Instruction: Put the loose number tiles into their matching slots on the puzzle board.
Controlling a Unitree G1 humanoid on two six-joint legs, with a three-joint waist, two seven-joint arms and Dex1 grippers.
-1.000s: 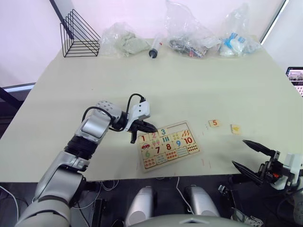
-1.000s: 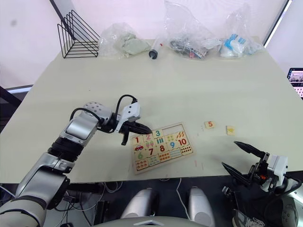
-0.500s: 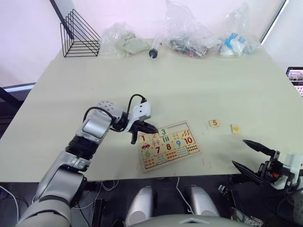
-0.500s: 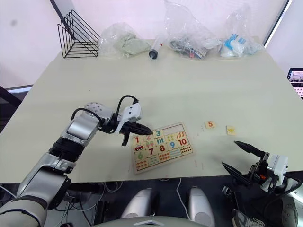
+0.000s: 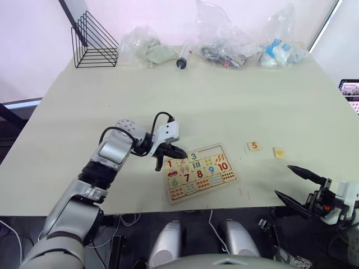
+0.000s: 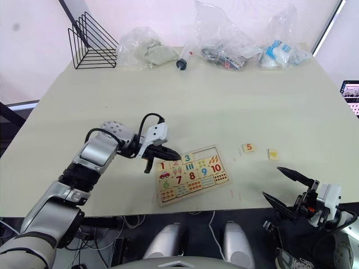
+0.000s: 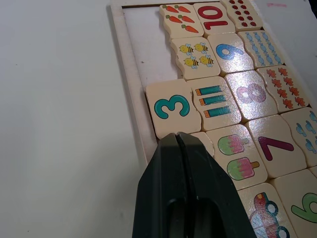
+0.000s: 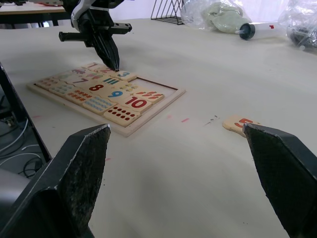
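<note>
The puzzle board (image 7: pixel 117 44) lies near the table's front edge, with the 1, 2 and 3 tiles seated in its top row. The matching slots (image 5: pixel 209 152) to the right of the green 3 (image 7: pixel 172 106) are bare. My left gripper (image 5: pixel 183 152) is shut, with nothing between its fingers, and its tips press down on the tile beside the 3. Two loose number tiles rest on the table right of the board: the orange 5 (image 5: pixel 253 145) and one with a yellow mark (image 5: pixel 279 152). My right gripper (image 5: pixel 282 180) hangs open just inside the front right table edge, apart from both tiles.
Along the table's far edge stand a black wire rack (image 5: pixel 92 42), a syringe (image 5: pixel 182 56) and clear plastic bags (image 5: pixel 224 33) holding small items. The table's front edge runs just below the board.
</note>
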